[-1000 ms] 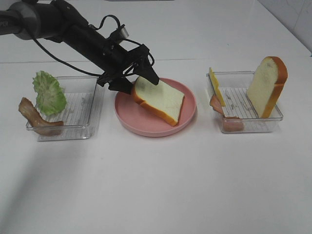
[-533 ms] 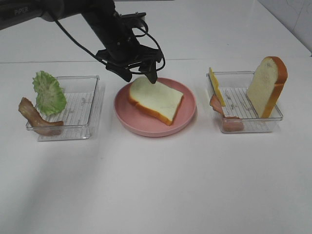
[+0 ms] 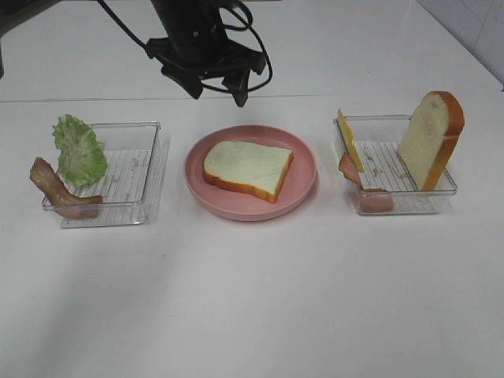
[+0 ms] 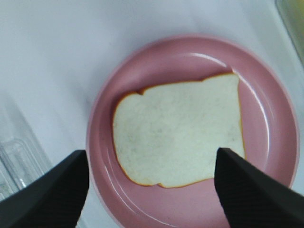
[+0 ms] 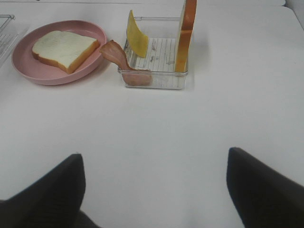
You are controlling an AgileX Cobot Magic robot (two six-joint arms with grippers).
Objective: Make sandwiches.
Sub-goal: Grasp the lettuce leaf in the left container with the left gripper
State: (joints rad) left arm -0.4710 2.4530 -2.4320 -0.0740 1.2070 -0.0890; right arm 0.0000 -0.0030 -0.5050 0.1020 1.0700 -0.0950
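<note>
At the left of the table (image 3: 252,299) a clear left tray (image 3: 150,169) is seen, with a green lettuce leaf (image 3: 79,150) propped over its left wall and a brown-red bacon strip (image 3: 57,187) draped over its front left corner. The left tool (image 3: 216,93) is held above the far edge of the pink plate (image 3: 303,177), its jaws spread wide with nothing gripped between them. A flat bread slice (image 3: 246,167), white with an orange-brown crust, is laid in the middle of the plate and is touched by neither tool. Further right a clear right tray (image 3: 394,209) is set. In it a yellow cheese square (image 3: 350,140) is leaned on the left wall, a pink-brown strip (image 3: 370,197) is hung over the front left corner, and an upright bread slice (image 3: 431,140) is stood against the right wall. The right tool (image 5: 152,190) is shown only in its wrist view, opened wide and empty over bare table.
</note>
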